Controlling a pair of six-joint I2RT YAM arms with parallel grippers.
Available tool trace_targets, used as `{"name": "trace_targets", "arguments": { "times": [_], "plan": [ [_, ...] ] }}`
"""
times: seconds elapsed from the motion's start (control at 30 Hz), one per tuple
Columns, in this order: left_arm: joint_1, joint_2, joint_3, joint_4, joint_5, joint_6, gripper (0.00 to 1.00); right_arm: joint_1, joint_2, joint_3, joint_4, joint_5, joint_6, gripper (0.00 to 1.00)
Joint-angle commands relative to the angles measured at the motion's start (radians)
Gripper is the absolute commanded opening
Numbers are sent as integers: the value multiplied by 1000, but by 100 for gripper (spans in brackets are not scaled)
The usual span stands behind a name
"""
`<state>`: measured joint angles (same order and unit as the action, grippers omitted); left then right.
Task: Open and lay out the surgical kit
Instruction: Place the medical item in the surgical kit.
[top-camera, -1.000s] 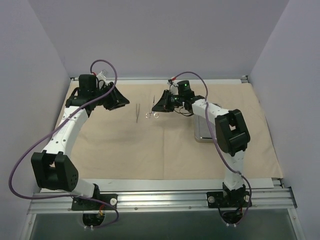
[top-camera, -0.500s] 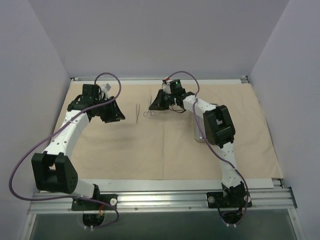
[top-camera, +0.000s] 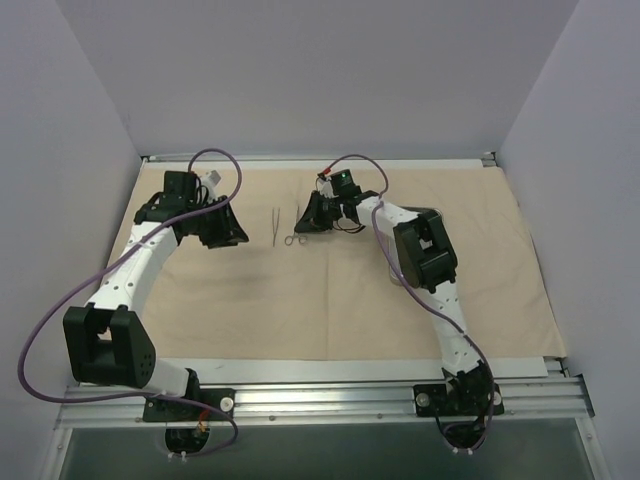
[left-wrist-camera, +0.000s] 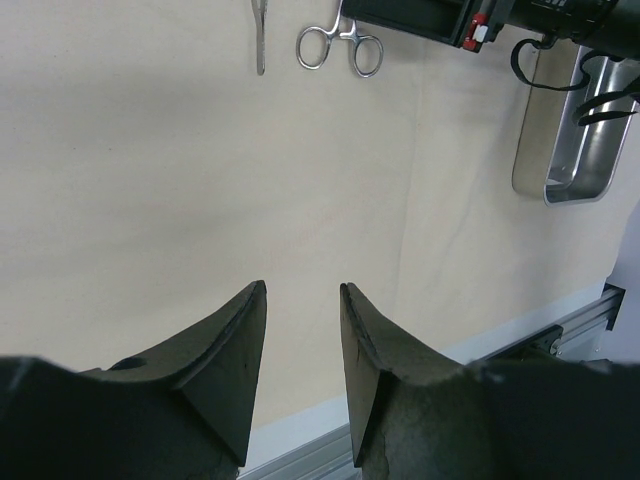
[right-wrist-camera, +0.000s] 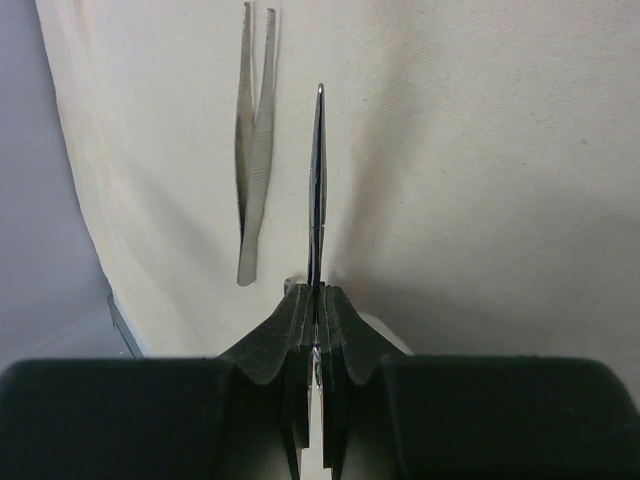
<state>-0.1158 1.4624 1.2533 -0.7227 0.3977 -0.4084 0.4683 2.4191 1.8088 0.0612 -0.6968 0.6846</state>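
Note:
The beige cloth wrap (top-camera: 330, 300) lies spread flat over the table. My right gripper (top-camera: 301, 222) (right-wrist-camera: 317, 290) is shut on a thin scissor-like instrument (right-wrist-camera: 317, 170) (top-camera: 290, 236). Its blade points ahead of the jaws, and its finger rings (left-wrist-camera: 340, 50) sit low at the cloth. Steel tweezers (top-camera: 273, 225) (right-wrist-camera: 255, 170) lie just to its left. My left gripper (top-camera: 238, 234) (left-wrist-camera: 302, 290) hovers open over bare cloth left of the tweezers, with nothing between its fingers. The steel tray (left-wrist-camera: 575, 140) lies right of the instruments, mostly hidden under my right arm in the top view.
Grey walls close in the left, right and far sides. An aluminium rail (top-camera: 320, 400) runs along the near edge and carries both arm bases. Purple cables (top-camera: 215, 160) loop over both arms.
My right gripper has carried the scissor-like instrument to the left, closer to the tweezers. My left gripper has come down and slightly nearer, then held still.

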Motion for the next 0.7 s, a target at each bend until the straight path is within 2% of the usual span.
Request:
{"name": "trace_targets", "arguments": {
  "times": [0.0,0.27,0.47,0.6,0.67],
  "plan": [
    [10,-20,1,19,18,5,44,4,23,67,-27,-27,-40,0],
    [16,-13,-6,29,24,0,44,1,80,119,-57,-44,-68,0],
    [22,-2,0,28,30,3,44,3,118,176,-150,-35,-108,0],
    [27,3,3,25,35,8,44,1,126,201,-181,-14,-125,16],
    [28,4,3,25,36,8,44,3,121,202,-184,-10,-126,20]
  ]
}}
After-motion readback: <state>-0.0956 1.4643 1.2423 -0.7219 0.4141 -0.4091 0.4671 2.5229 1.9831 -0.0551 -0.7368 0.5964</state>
